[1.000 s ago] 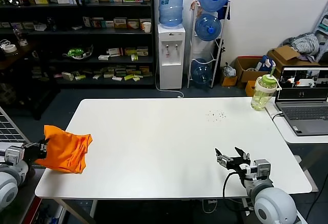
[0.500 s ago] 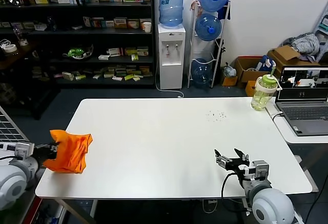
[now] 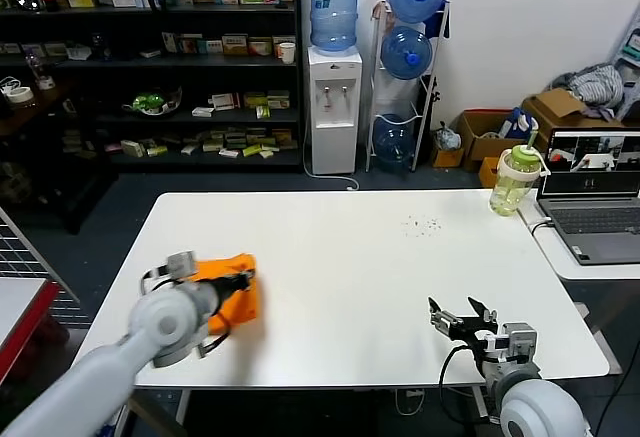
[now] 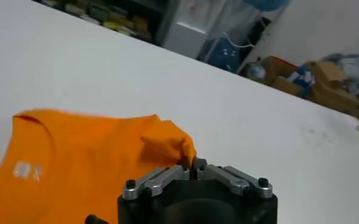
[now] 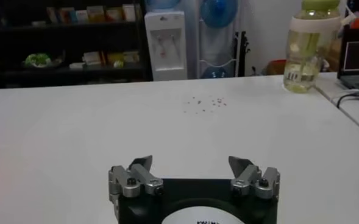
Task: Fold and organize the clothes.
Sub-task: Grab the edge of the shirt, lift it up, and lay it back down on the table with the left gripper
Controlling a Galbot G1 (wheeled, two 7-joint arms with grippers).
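The clothes are one bright orange T-shirt [image 3: 238,295], bunched on the white table [image 3: 340,257] at its left front. In the left wrist view the T-shirt [image 4: 81,158] spreads below the camera, collar and a small white label showing. My left gripper [image 3: 246,277] is shut on a pinched fold of the T-shirt's cloth, seen at the left gripper [image 4: 194,163] in its own view. My right gripper [image 3: 462,315] rests open over the table's front right, and the right gripper [image 5: 191,163] holds nothing.
A green-lidded bottle [image 3: 514,181] stands at the table's far right corner beside a laptop [image 3: 595,202] on a side table. Small crumbs [image 3: 424,223] lie on the table's far right part. A wire rack [image 3: 30,257] shows at the far left. Shelves and water jugs stand behind.
My left arm has swung inward from the table's left edge, dragging the orange T-shirt to the right onto the table. The right gripper has barely moved.
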